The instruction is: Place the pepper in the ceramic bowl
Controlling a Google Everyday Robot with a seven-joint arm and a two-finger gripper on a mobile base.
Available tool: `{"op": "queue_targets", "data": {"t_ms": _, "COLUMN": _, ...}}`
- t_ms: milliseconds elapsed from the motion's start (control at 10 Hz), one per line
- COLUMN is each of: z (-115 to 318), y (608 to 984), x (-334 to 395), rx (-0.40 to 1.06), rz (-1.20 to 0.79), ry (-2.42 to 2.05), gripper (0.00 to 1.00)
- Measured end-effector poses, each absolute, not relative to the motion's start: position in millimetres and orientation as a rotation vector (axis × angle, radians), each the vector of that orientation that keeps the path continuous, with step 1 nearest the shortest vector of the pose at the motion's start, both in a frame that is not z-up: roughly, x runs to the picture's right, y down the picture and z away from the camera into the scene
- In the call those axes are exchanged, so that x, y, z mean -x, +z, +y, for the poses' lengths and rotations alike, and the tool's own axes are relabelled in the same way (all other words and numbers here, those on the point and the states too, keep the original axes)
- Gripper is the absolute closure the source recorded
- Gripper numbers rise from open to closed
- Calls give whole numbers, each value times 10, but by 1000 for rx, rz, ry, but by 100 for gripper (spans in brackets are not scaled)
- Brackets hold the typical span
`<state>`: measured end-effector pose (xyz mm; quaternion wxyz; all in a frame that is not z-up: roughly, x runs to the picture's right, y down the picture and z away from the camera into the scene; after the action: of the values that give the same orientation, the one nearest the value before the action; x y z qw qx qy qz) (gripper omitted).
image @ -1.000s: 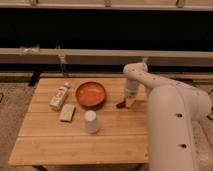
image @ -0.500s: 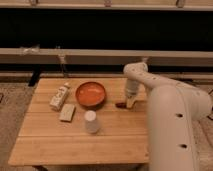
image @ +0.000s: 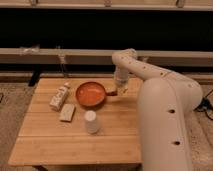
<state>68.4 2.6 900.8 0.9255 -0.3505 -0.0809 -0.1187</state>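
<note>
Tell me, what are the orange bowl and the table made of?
The bowl looks like glazed ceramic, though plastic is possible: it is smooth and evenly orange-red. The table looks like pale wood, since long plank lines run across its matte top. The end effector hangs just beside the bowl's right rim.

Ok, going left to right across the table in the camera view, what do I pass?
White bottle → ceramic bowl → pepper at the gripper, which hangs low just past the bowl's right rim. The tan block and white cup overlap these sideways, so they are left out.
</note>
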Motion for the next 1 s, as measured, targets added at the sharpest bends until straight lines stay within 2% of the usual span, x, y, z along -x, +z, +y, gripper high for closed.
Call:
{"op": "queue_targets", "data": {"t_ms": 400, "z": -373, "y": 9038, "x": -81, "rx": 674, "rz": -237, "ry": -376, "gripper": 99}}
{"op": "queue_targets", "data": {"t_ms": 500, "z": -374, "y": 9083, "x": 94, "rx": 675, "rz": -258, "ry": -404, "gripper": 94}}
{"op": "queue_targets", "data": {"t_ms": 600, "z": -365, "y": 9117, "x": 213, "rx": 677, "rz": -276, "ry": -421, "gripper": 86}}
{"op": "queue_targets", "data": {"t_ms": 800, "z": -225, "y": 9246, "x": 382, "rx": 700, "rz": -331, "ry": -448, "gripper": 64}}
{"op": "queue_targets", "data": {"t_ms": 1000, "z": -177, "y": 9286, "x": 531, "rx": 712, "rz": -369, "ry": -471, "gripper": 46}}
